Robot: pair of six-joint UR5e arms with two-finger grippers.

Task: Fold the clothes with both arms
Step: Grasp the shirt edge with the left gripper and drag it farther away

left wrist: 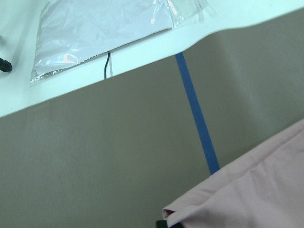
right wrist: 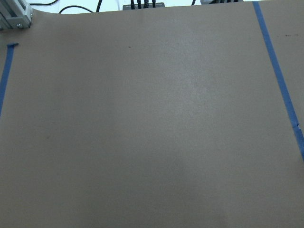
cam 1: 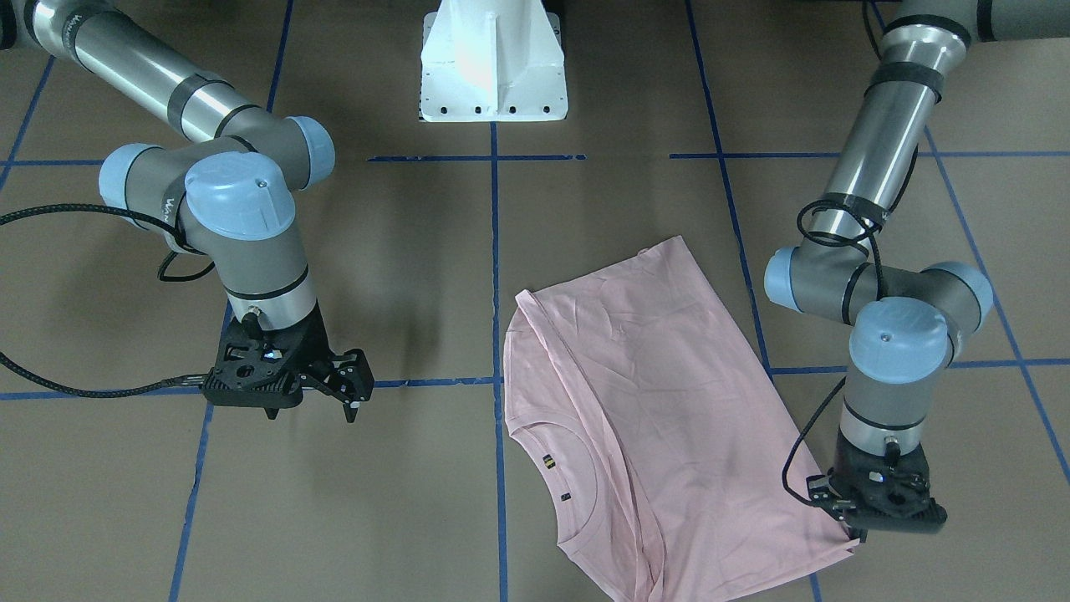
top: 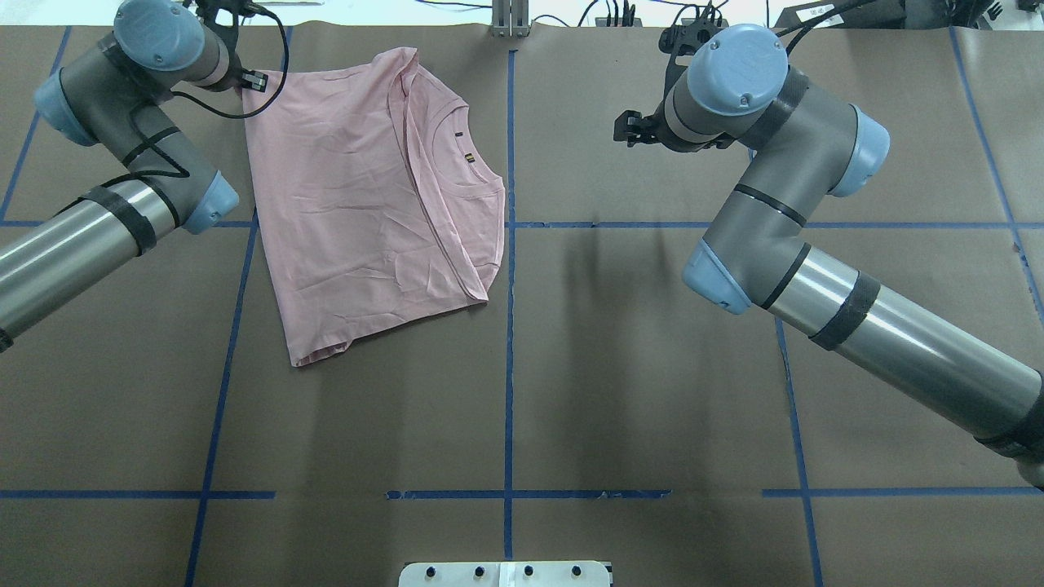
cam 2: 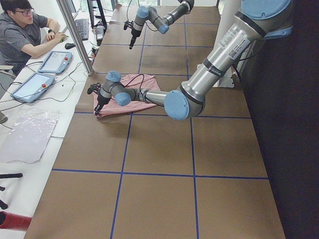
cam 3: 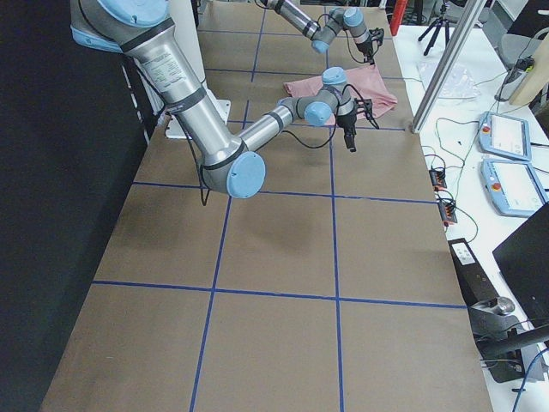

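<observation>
The pale pink T-shirt [cam 1: 660,401] lies folded in half on the brown table, plain side up, neckline and label showing; it also shows in the overhead view [top: 367,196]. My left gripper [cam 1: 854,535] is down at the shirt's far corner by the table edge and is shut on that corner. The left wrist view shows the pinched corner [left wrist: 190,211] raised just over the table. My right gripper [cam 1: 358,400] hangs above bare table, well away from the shirt, open and empty; it also shows in the overhead view [top: 624,132].
The white pedestal base [cam 1: 493,67] stands at the robot's side of the table. Blue tape lines [top: 509,326] cross the brown surface. Beyond the far edge are a white bench with a plastic bag [left wrist: 104,28], tablets and a seated operator [cam 2: 25,30].
</observation>
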